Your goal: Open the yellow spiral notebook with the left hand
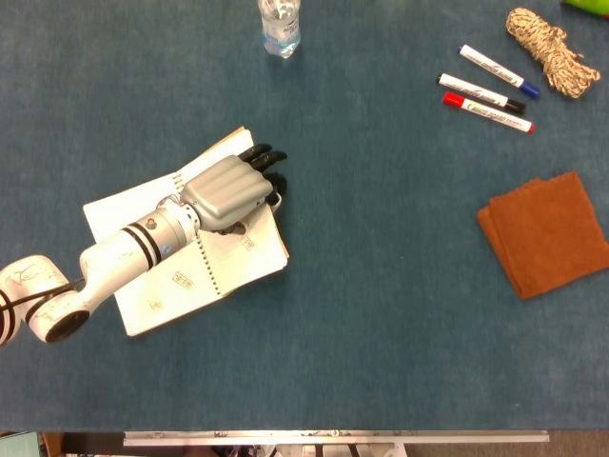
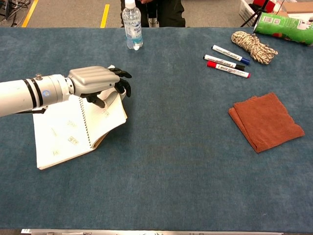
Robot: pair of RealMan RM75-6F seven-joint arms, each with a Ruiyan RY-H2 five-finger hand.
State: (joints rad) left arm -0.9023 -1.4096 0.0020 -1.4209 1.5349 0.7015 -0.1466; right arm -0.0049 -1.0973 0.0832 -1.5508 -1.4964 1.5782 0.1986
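Not quite done I'd say: the yellow spiral notebook (image 1: 181,262) lies open at the table's (image 1: 381,314) 9 o'clock side, white pages up, left hand (image 1: 228,190) with fingers curled holding the lifted right-hand page by its far corner, so the page turn still has to be finished.

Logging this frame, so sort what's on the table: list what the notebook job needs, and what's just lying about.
Job:
spiral notebook, lying open
left hand, over its right-hand page

Lying about:
water bottle
three markers
rope bundle
brown cloth
green packet
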